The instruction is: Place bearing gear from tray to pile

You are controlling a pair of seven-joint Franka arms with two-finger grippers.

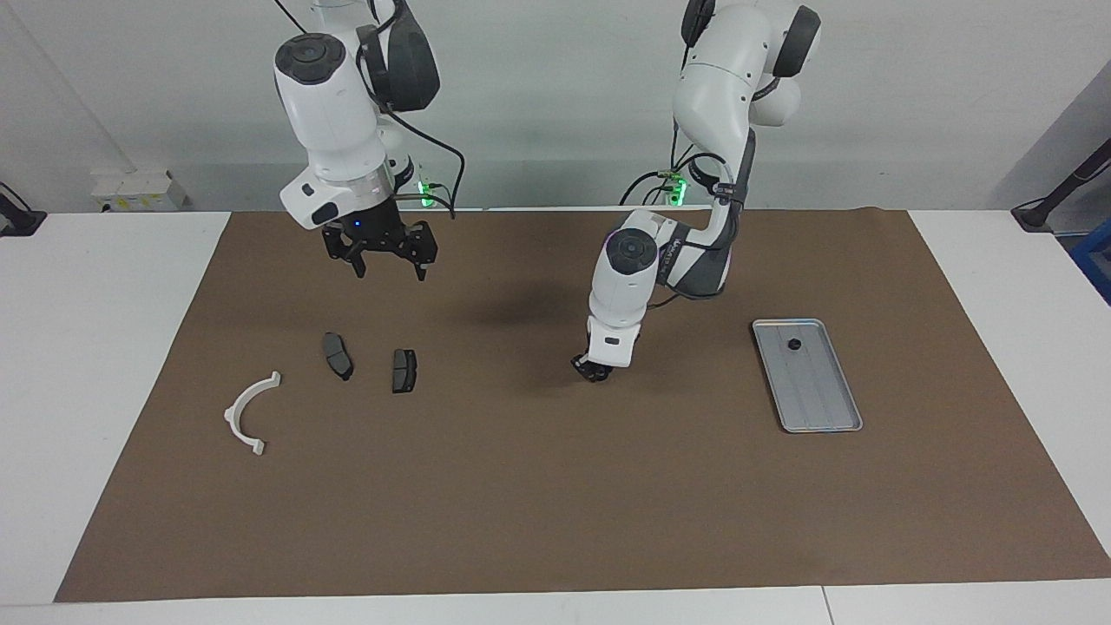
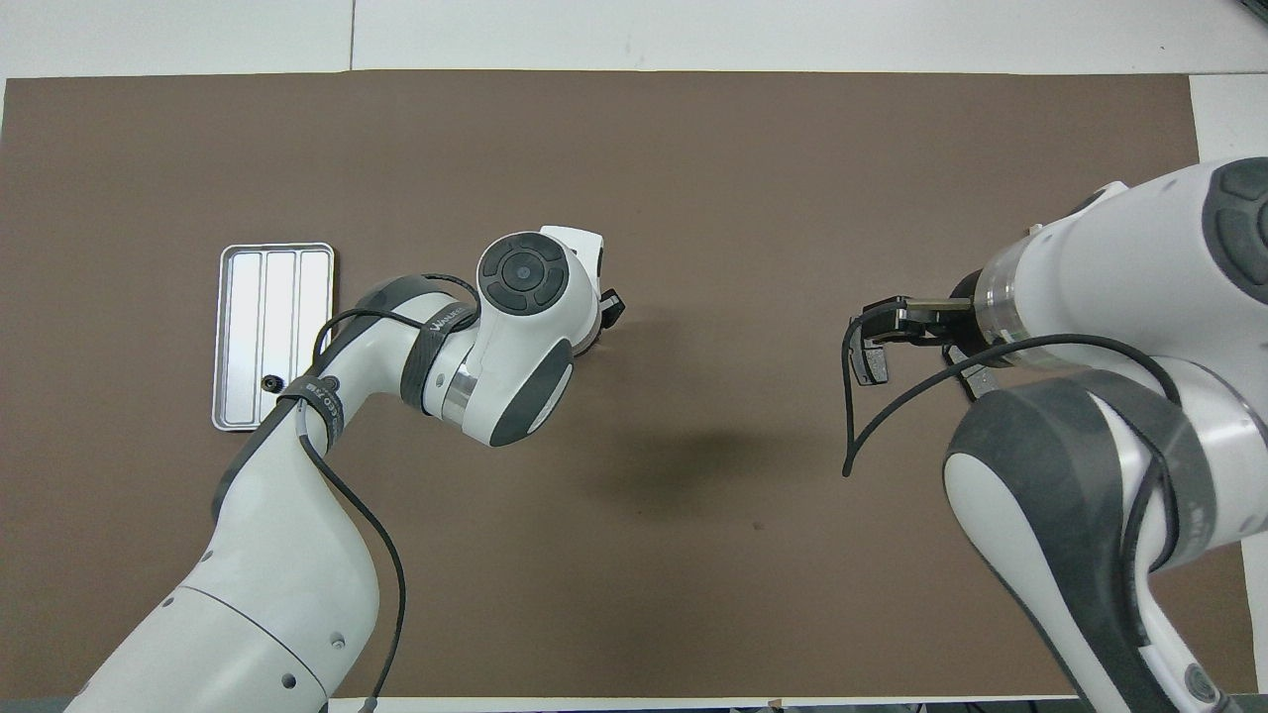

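The silver tray (image 1: pixel 816 391) lies on the brown mat toward the left arm's end, also in the overhead view (image 2: pixel 277 297). A small dark bearing gear (image 1: pixel 794 344) sits in it at the end nearer the robots (image 2: pixel 267 381). The pile is two dark brake pads (image 1: pixel 338 356) (image 1: pixel 404 371) and a white half-ring bracket (image 1: pixel 252 412) toward the right arm's end. My left gripper (image 1: pixel 594 371) is low over the middle of the mat, between tray and pile. My right gripper (image 1: pixel 388 260) is open and empty in the air above the mat by the brake pads.
The brown mat (image 1: pixel 555 503) covers most of the white table. In the overhead view the right arm (image 2: pixel 1090 396) hides parts of both brake pads and the bracket; part of each pad (image 2: pixel 872 364) shows under the gripper.
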